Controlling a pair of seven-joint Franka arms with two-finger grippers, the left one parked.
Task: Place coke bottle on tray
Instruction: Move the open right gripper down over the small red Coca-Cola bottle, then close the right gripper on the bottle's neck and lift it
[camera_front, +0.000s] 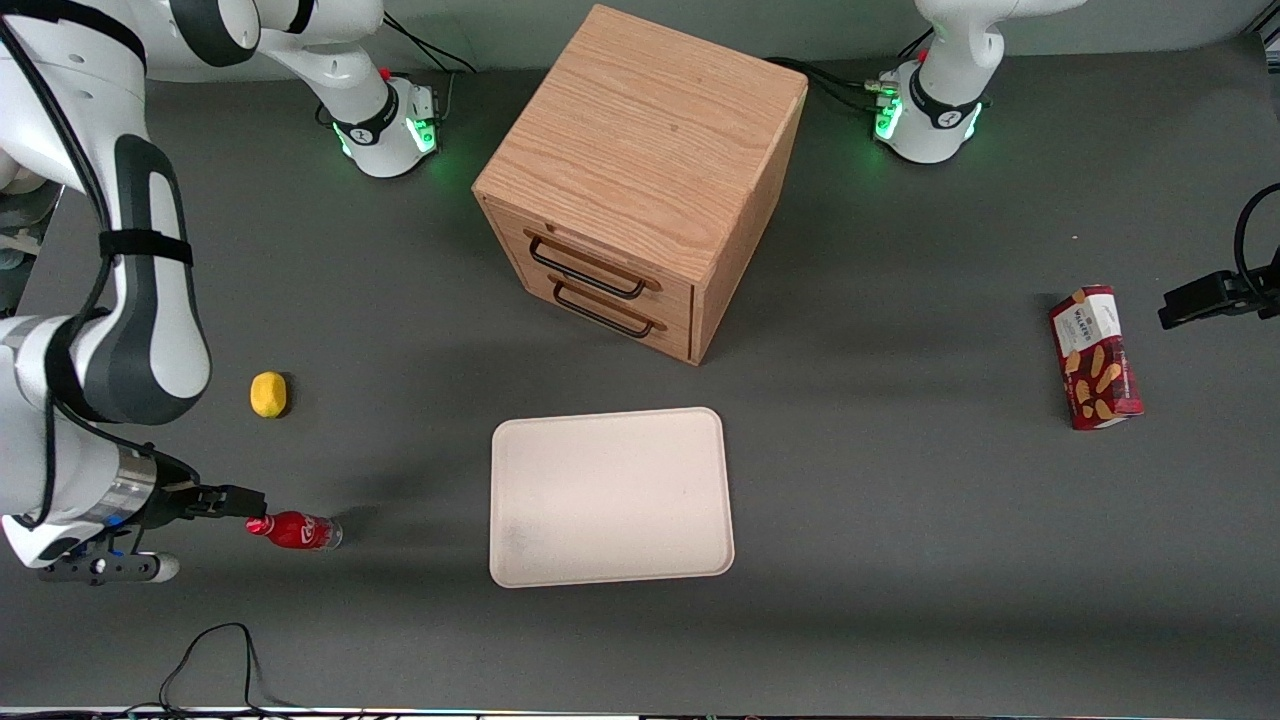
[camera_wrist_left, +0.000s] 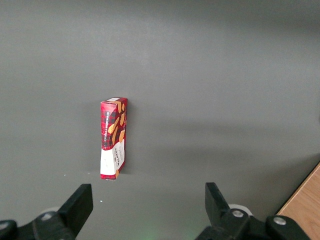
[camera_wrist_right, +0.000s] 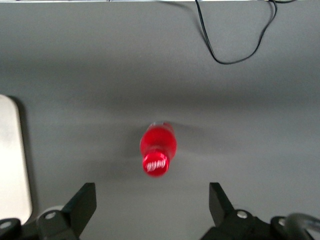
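Note:
The coke bottle is small and red with a red cap. It is on the grey table toward the working arm's end, with its cap end turned toward my gripper. In the right wrist view the bottle shows just ahead of my gripper, centred between the spread black fingers and not touched by them. The gripper is open and empty. The cream-white tray lies flat and bare in front of the cabinet's drawers, and its rim shows in the right wrist view.
A wooden drawer cabinet stands farther from the front camera than the tray. A yellow lemon-like lump lies near the bottle. A red snack box lies toward the parked arm's end. A black cable loops near the table's front edge.

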